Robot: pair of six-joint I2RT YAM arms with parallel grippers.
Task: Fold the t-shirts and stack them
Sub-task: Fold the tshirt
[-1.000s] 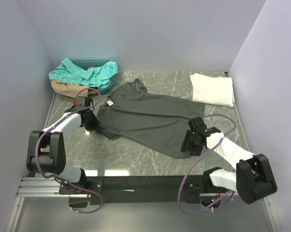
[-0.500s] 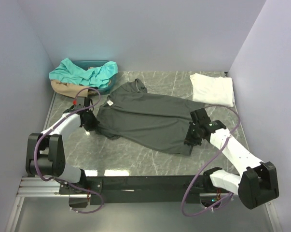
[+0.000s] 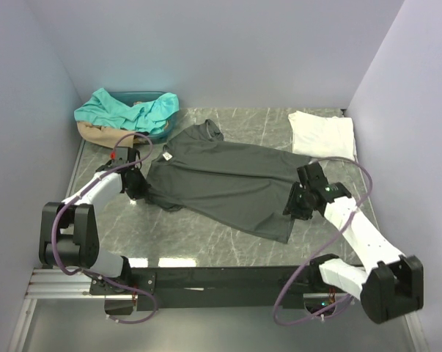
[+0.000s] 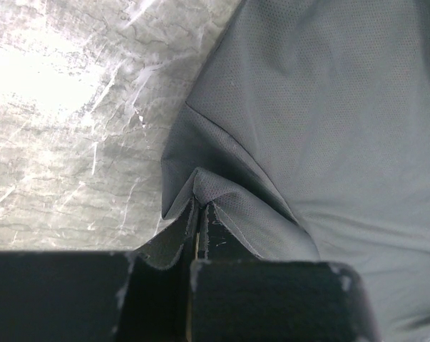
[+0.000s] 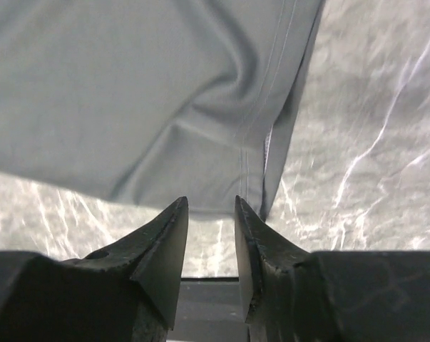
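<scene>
**Top view.** Against the frame a second earlier, your right pincer (image 3: 297, 204) had moved slightly away from the arm bases, and its elbow had swung further outward. The near hem corner of the grey t-shirt (image 3: 221, 183) beside it reached a little closer to the bases. Your left pincer (image 3: 138, 189) had not moved and sat at the shirt's sleeve edge. The shirt lay spread on the table (image 3: 206, 238) between the two pincers. The white t-shirt (image 3: 323, 136) lay folded well beyond the right pincer. The teal t-shirt (image 3: 125, 108) and tan t-shirt (image 3: 94, 133) were heaped in and over the bin (image 3: 164, 130) beyond the left pincer. You could not read either pincer's jaws from here.

**Left wrist view.** This showed what the top view hid. The left jaws were clamped tight on a pinched-up fold of the grey shirt's edge. Bare table lay to the left of the tips, and the shirt body lay ahead and to the right.

**Right wrist view.** The fingers (image 5: 165, 239) stood apart by a narrow gap and held nothing, with table showing between them. The stitched hem corner lay just ahead of the tips. In the top view the pincer had seemed to rest on the cloth.
</scene>
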